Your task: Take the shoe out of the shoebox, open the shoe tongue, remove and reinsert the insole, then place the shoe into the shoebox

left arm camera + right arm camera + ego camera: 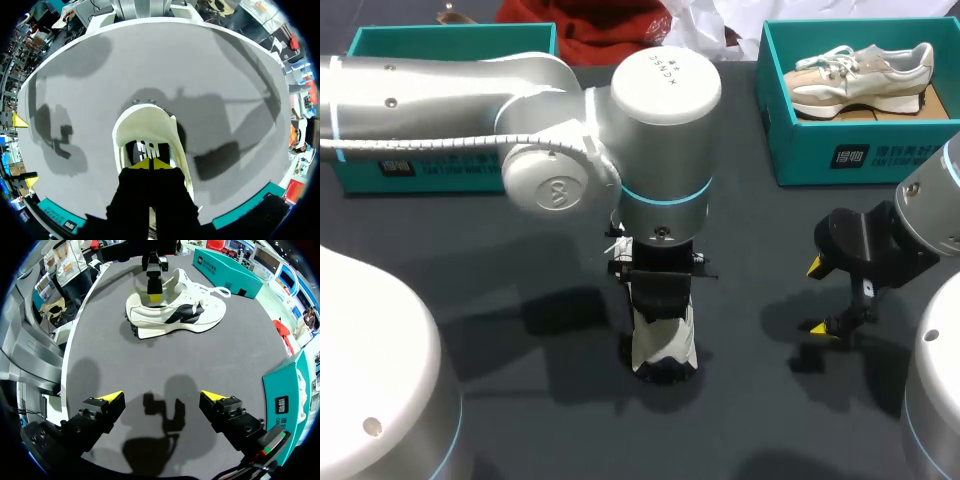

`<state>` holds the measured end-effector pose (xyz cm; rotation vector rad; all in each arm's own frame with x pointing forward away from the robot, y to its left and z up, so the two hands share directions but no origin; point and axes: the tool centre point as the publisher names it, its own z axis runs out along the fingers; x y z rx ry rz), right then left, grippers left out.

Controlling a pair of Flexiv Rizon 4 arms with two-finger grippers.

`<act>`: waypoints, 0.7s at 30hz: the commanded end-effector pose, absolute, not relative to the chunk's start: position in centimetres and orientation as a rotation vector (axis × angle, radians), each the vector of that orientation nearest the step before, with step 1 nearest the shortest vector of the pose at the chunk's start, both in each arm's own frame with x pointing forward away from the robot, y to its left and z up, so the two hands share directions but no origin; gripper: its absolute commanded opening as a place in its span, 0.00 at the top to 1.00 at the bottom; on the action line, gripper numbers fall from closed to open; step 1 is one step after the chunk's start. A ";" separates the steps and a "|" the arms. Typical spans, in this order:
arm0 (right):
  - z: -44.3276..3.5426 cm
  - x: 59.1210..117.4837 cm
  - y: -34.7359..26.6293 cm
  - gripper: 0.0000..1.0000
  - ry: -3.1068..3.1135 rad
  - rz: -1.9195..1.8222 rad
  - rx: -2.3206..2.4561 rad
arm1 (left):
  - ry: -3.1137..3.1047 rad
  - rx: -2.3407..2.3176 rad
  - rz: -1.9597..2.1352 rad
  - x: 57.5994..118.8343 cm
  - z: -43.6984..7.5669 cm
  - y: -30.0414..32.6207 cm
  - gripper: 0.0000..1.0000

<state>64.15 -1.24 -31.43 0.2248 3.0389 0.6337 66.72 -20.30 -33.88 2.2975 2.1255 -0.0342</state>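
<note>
Head camera overhead, wrist cameras low, all sharing shoe [172, 316]

A: Look of the shoe [175, 310] on the desk [520, 400]?
B: Cream-white, black side mark, white laces. Upright on its sole mid-desk, outside the shoebox [840, 150]. Yellow tips of the left tool [150, 164] pressed together down inside its opening.
A: And that shoebox?
B: Teal, lidless, at the far right corner, well apart. Second shoe [860, 75] inside, sole toward the near wall.
</note>
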 end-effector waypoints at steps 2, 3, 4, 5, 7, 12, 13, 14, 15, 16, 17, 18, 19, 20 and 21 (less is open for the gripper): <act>-31.4 63.9 -1.2 0.00 3.036 0.631 0.226 | 2.108 2.251 0.007 67.3 -32.8 -19.6 1.00; -31.4 63.9 -1.2 0.00 3.036 0.631 0.226 | 2.110 2.237 0.027 67.6 -33.0 -19.9 1.00; -31.4 63.9 -1.2 0.00 3.036 0.631 0.226 | 2.109 2.232 0.032 67.8 -33.1 -20.0 1.00; -31.4 63.9 -1.2 0.00 3.036 0.631 0.226 | 2.109 2.225 0.043 68.1 -33.2 -20.2 1.00; -31.4 63.9 -1.2 0.00 3.036 0.631 0.226 | 2.121 2.214 0.070 68.6 -33.6 -20.6 1.00; -31.4 63.9 -1.2 0.00 3.036 0.631 0.226 | 2.132 2.221 0.110 69.1 -34.5 -21.1 1.00; -31.4 63.9 -1.2 0.00 3.036 0.631 0.226 | 2.134 2.220 0.129 69.1 -34.8 -21.2 1.00; -31.4 63.9 -1.2 0.00 3.036 0.631 0.226 | 2.134 2.223 0.130 69.0 -35.0 -21.2 1.00; -31.4 63.9 -1.2 0.00 3.036 0.631 0.226 | 2.133 2.226 0.138 69.0 -35.0 -21.3 1.00; -31.4 63.9 -1.2 0.00 3.036 0.631 0.226 | 2.132 2.227 0.142 68.8 -35.1 -21.3 1.00; -31.4 63.9 -1.2 0.00 3.036 0.631 0.226 | 2.132 2.227 0.142 68.7 -35.1 -21.3 1.00; -31.4 63.9 -1.2 0.00 3.036 0.631 0.226 | 2.131 2.228 0.144 68.5 -35.1 -21.3 0.96; -31.4 63.9 -1.2 0.00 3.036 0.631 0.226 | 2.130 2.226 0.155 68.4 -35.1 -21.3 0.90; -31.4 63.9 -1.2 0.00 3.036 0.631 0.226 | 2.133 2.225 0.156 68.4 -35.2 -21.3 0.84; -31.4 63.9 -1.2 0.00 3.036 0.631 0.226 | 2.145 2.222 0.161 68.4 -35.3 -21.3 0.78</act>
